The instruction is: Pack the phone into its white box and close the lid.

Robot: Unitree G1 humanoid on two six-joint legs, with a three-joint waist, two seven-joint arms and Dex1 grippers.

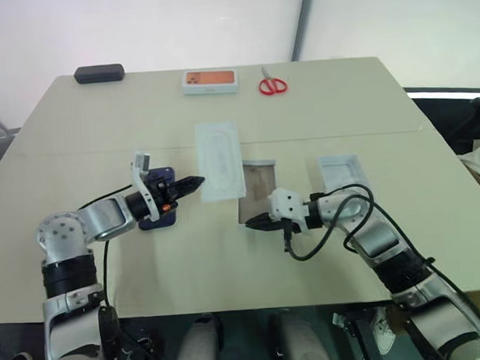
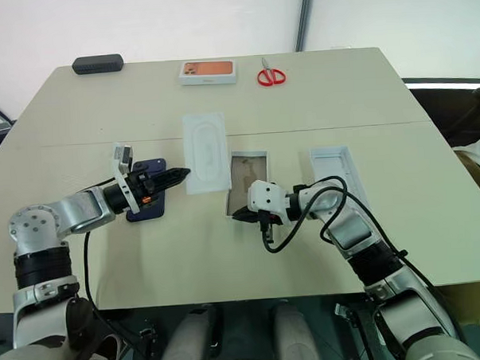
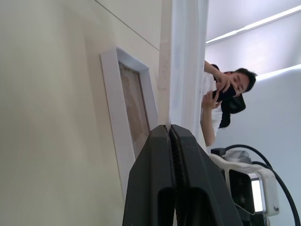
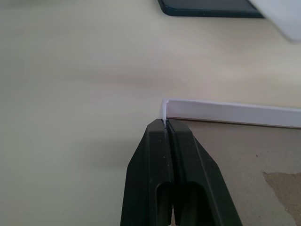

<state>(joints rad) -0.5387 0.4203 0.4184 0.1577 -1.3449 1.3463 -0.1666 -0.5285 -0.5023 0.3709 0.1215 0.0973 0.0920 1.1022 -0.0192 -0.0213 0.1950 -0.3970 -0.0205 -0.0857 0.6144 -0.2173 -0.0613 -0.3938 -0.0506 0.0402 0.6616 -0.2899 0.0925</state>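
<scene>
The white box, with its tan-brown floor, lies at the table's middle. My right gripper is shut on the box's near left corner, and the right wrist view shows the white wall pinched between the fingertips. To the right of the box lies the lid, open side up. Left of the box is a flat white card; my left gripper is shut on the card's near left edge. The dark blue phone lies flat under the left gripper's wrist, partly hidden by it.
Along the far edge of the table are a black oblong case, a white box with an orange picture and red scissors. A person stands beyond the table in the left wrist view. Bare tabletop lies nearest the robot.
</scene>
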